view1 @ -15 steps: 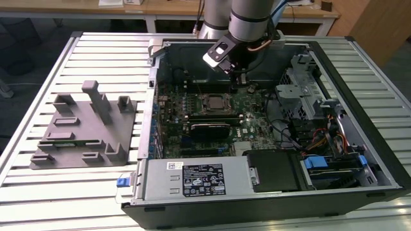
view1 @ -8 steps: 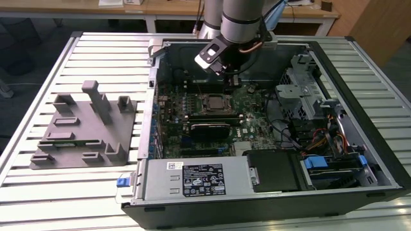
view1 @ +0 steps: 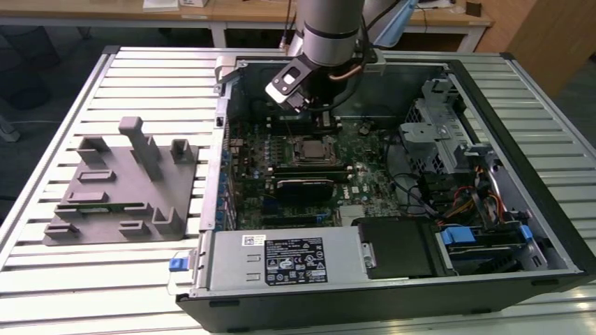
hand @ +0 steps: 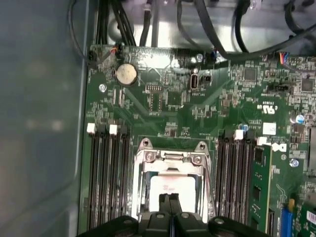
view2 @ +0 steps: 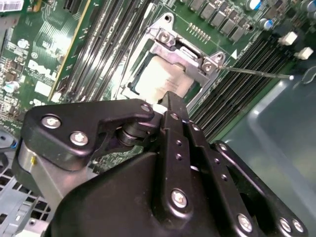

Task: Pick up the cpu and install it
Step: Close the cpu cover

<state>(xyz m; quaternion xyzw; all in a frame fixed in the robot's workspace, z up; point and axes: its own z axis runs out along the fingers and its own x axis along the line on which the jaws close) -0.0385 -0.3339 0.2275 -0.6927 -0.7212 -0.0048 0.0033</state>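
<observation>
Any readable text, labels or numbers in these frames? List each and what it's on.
Nothing can be quoted reliably.
power supply label, exterior view: printed lines and symbols, too small to read.
white sticker above that label: too small to read.
motherboard, both wrist views: white silkscreen print and marks, too blurred to read.
cpu top: faint markings, unreadable.

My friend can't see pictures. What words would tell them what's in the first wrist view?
The gripper, its black fingertips shut together, hovers close over the cpu, a pale silver square lying inside the metal-framed socket. A green motherboard spreads around, with dark memory slots on both sides of the socket.
</observation>
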